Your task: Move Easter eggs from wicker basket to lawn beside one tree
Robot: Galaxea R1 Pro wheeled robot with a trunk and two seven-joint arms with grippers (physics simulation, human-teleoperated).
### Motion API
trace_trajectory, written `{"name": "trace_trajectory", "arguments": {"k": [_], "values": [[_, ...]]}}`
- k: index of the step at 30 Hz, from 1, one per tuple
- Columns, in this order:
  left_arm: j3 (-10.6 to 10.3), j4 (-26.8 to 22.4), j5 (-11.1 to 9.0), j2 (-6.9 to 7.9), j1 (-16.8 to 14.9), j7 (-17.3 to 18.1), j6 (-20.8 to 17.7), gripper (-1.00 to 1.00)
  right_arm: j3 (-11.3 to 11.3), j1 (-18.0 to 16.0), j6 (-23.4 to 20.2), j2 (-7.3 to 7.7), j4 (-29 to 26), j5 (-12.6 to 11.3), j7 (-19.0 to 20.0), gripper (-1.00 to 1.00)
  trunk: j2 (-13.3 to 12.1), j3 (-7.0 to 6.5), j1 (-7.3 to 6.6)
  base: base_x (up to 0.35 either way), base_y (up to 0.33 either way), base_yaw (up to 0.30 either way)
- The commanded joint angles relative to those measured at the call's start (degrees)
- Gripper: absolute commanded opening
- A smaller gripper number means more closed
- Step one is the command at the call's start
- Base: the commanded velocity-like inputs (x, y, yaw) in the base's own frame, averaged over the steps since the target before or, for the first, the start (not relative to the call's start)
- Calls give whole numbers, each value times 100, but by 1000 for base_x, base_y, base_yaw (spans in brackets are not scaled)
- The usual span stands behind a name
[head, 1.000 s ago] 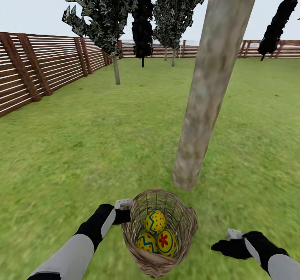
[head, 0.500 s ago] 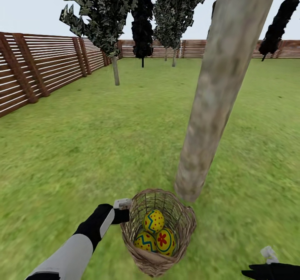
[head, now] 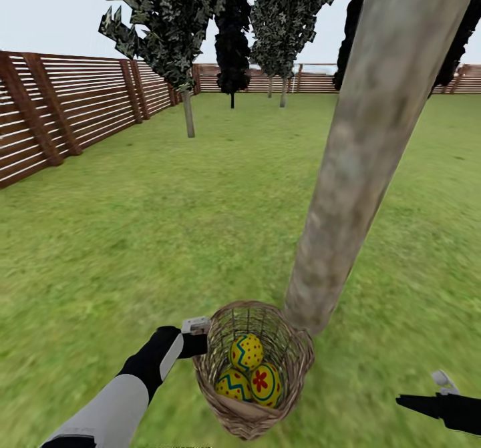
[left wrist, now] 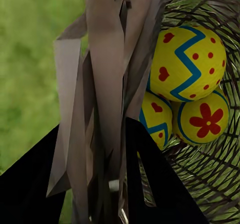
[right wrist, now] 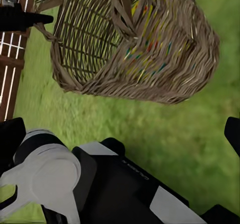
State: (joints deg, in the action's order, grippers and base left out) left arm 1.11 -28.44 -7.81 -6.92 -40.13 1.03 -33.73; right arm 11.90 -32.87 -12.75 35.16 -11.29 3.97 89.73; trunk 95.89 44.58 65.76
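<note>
My left gripper (head: 202, 343) is shut on the rim of the wicker basket (head: 294, 361), holding it tilted just in front of me. In the left wrist view the black fingers (left wrist: 155, 184) pinch the wicker rim strips (left wrist: 107, 99). Three yellow Easter eggs lie inside: a red-dotted one (head: 247, 351), a blue-zigzag one (head: 234, 386) and a red-flower one (head: 266, 382). The tree's (head: 354, 167) pale mottled trunk rises right behind the basket. My right gripper (head: 409, 402) is open and empty low at the right, its camera looking at the basket's side (right wrist: 145, 49).
The lawn (head: 167, 234) stretches flat around the trunk. A brown slat fence (head: 40, 121) runs along the left and the far end. Dark thin-trunked trees (head: 167, 27) stand at the back.
The view has moved closer to the tree, so the trunk looms larger behind the basket. My right arm swung from beside the basket out to the lower right. The left grip is unchanged.
</note>
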Motion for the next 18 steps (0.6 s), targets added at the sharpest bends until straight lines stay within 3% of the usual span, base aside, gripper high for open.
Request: {"name": "trace_trajectory", "arguments": {"k": [1, 18], "values": [[6, -8, -45, -3, -4, -6, -29, -100, 41, 0, -61, -1, -4, 42, 27, 100, 3, 5, -1, 0, 0, 288], [12, 14, -47, 2, -4, 8, 15, -100, 35, 0, -43, -9, -4, 51, 27, 100, 604, 274, 329, 0, 0, 16]]}}
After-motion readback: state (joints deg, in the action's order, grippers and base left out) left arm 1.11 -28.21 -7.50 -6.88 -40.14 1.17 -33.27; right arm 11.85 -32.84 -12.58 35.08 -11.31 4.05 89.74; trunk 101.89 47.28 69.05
